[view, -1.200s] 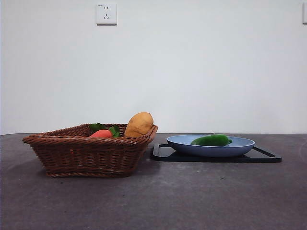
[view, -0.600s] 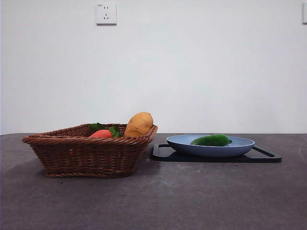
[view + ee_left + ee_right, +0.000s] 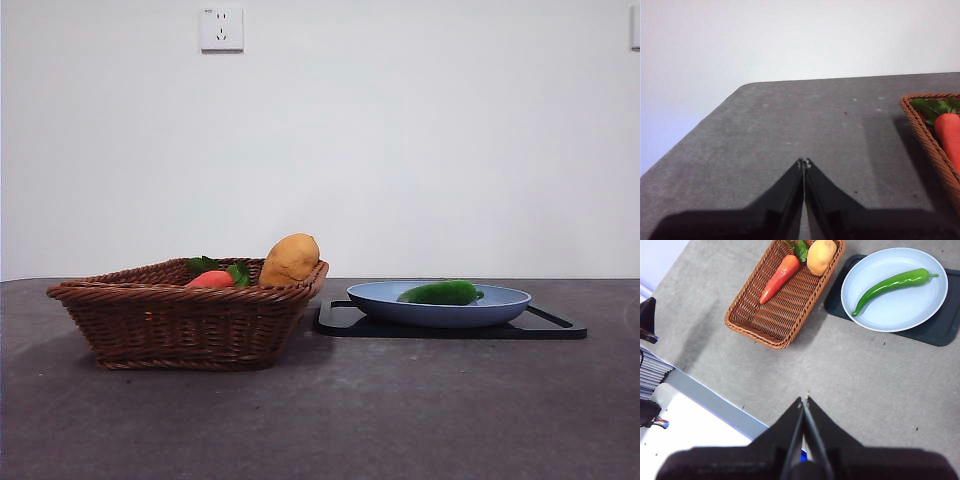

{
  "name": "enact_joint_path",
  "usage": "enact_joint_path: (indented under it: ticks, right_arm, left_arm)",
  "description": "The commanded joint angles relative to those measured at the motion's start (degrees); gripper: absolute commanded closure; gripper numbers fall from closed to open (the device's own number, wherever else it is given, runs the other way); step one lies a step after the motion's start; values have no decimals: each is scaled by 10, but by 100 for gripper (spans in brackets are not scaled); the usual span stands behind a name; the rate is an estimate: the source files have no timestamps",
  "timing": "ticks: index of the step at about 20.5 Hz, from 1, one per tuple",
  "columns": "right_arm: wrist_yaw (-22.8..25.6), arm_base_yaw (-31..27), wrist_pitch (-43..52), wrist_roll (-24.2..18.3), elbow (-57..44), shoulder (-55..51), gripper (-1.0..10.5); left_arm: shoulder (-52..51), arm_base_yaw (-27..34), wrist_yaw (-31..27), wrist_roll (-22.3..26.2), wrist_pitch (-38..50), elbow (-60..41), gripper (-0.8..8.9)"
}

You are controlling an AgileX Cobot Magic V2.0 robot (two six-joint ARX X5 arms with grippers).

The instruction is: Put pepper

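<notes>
Pepper (image 3: 441,293) on plate (image 3: 385,296), basket (image 3: 180,320) left.

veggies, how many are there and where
3: the pepper lies on the blue plate; the carrot and potato sit in the wicker basket. None seems hidden.

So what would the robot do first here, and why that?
Probably the right gripper should open and descend toward the pepper. The pepper lies alone on the blue plate, untouched, while both grippers are shut and high off the table; the left gripper sits beyond the basket, on the side away from the plate.
</notes>
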Motion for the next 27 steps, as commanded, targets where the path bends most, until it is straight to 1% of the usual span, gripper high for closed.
enact_joint_path:
  ticks: [1,15,16,18,19,23,25,27]
  right_arm:
    - [1,0,-9,0,12,4,936]
    - [2,0,-9,-1,12,3,936]
    - [2,-1,-9,-1,12,-1,936]
    - [2,-21,4,-12,12,-25,936]
    - [1,-32,35,-19,11,-43,936]
    - [-3,-47,145,-19,-13,-129,936]
    - [-3,-52,220,-18,-70,-181,936]
    - [-3,-53,330,-8,-170,-239,936]
  left_arm:
    - [-2,2,1,-3,3,-6,805]
    - [-2,2,1,-3,4,-6,805]
    - [-2,2,1,-3,4,-6,805]
    - [-2,2,1,-3,4,-6,805]
    - [-2,2,1,-3,3,-6,805]
    - [-2,2,1,-3,3,-6,805]
    - [-2,2,1,-3,3,-6,805]
    - [-2,2,1,-4,3,-6,805]
